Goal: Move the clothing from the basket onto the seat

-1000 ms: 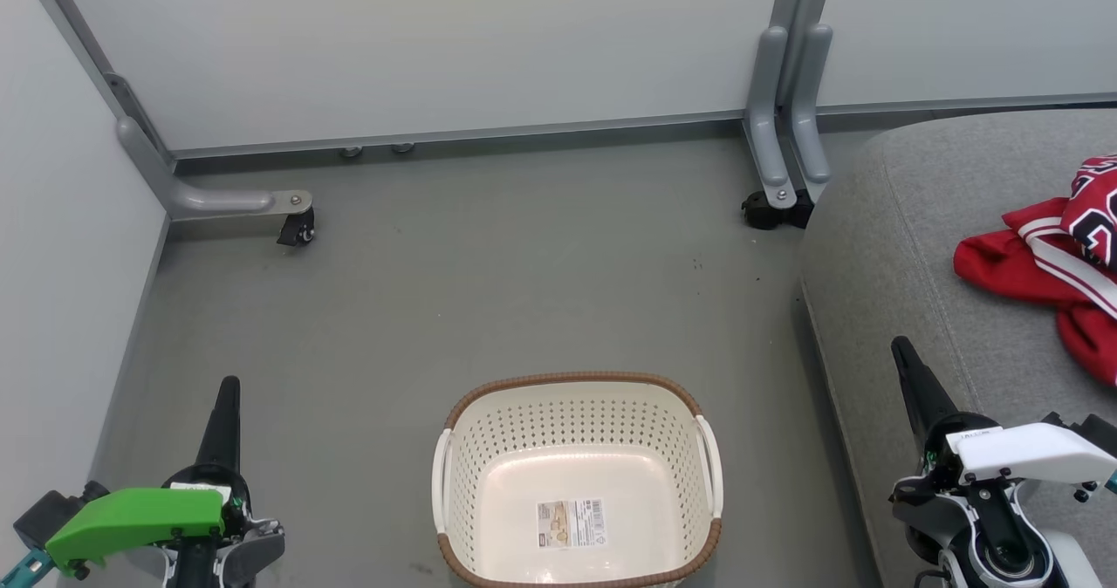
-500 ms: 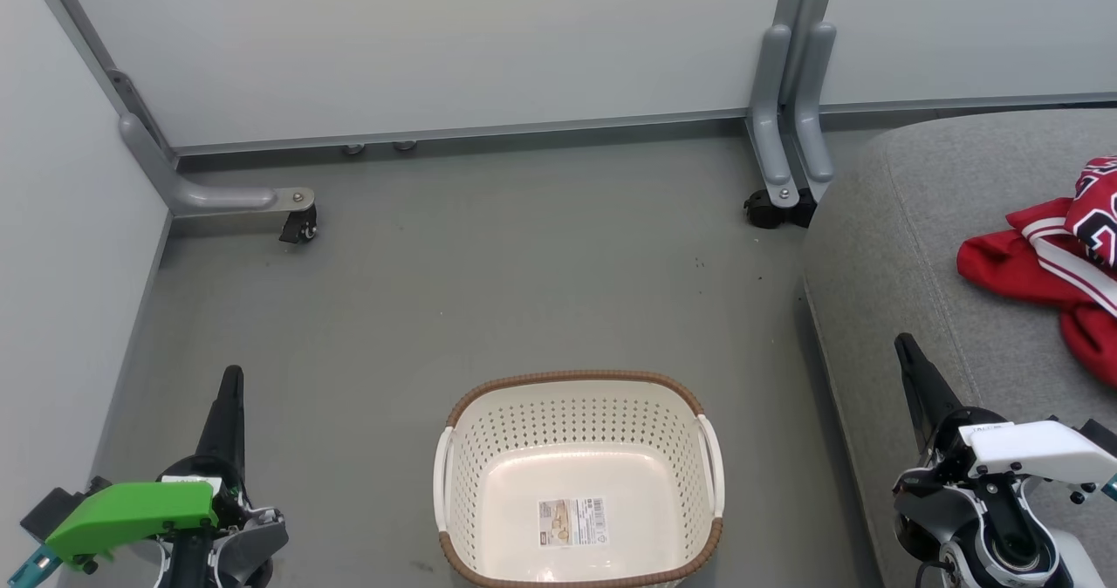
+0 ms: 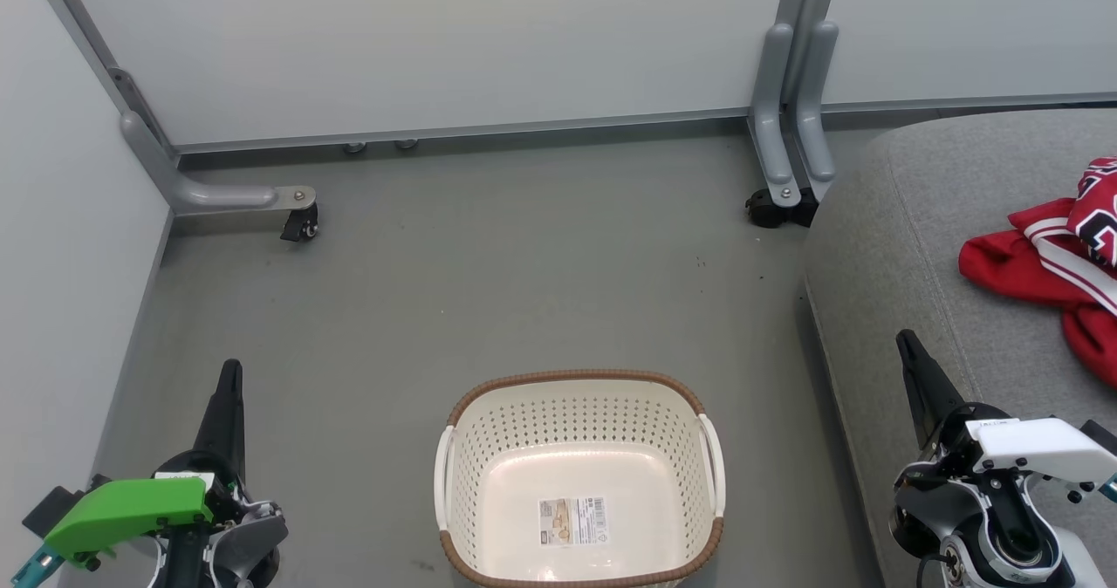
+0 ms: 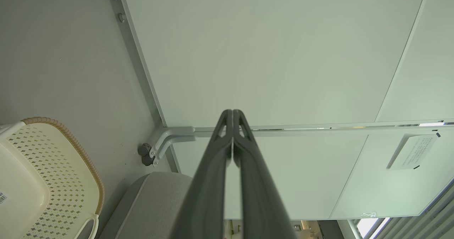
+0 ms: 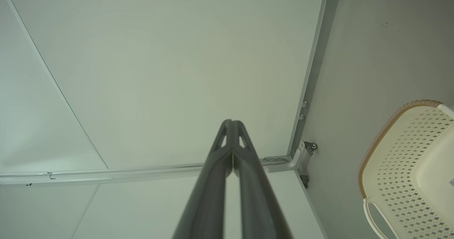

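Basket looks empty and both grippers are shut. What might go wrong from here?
The clothing runs off the head view's right edge, so I cannot confirm all of it rests on the seat.
The shut right gripper sits close by the seat's edge; a swing may snag the fabric.
The basket stands just ahead; driving forward would likely hit it.

My left gripper [image 3: 229,385] sits low at my left, jaws pressed together, pointing forward; my right gripper [image 3: 913,354] mirrors it at my right, jaws likewise closed, holding nothing
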Robot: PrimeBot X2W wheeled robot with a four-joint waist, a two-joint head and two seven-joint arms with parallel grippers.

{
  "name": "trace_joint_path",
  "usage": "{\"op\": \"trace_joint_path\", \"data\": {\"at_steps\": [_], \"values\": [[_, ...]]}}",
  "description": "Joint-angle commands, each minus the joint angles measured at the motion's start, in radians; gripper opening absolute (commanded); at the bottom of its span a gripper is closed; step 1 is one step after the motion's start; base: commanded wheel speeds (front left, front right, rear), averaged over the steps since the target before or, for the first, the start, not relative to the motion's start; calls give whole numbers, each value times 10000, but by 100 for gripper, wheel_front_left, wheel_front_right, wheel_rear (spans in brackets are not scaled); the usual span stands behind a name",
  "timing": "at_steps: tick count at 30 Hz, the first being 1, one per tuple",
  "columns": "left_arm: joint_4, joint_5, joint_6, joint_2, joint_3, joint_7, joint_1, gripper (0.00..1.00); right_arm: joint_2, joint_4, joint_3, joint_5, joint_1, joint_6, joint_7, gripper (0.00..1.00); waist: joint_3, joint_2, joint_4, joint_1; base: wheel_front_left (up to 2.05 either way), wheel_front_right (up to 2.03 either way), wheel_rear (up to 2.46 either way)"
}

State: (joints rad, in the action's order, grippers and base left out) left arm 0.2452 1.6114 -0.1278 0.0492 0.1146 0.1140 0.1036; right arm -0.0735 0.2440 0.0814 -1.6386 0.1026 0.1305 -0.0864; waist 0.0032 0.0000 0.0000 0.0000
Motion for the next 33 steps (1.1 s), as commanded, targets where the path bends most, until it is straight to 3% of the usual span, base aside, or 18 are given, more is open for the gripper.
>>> {"op": "trace_joint_path", "data": {"at_steps": [1, 33], "values": [[10, 25, -58, -7, 24, 41, 113, 0, 6, 24, 26, -3, 74, 4, -32, 0, 0, 0, 0, 0, 0, 0, 0], [8, 26, -57, -5, 20, 39, 112, 0, 82, 32, 135, 111, 85, 4, -114, 0, 0, 0, 0, 0, 0, 0, 0]]}}
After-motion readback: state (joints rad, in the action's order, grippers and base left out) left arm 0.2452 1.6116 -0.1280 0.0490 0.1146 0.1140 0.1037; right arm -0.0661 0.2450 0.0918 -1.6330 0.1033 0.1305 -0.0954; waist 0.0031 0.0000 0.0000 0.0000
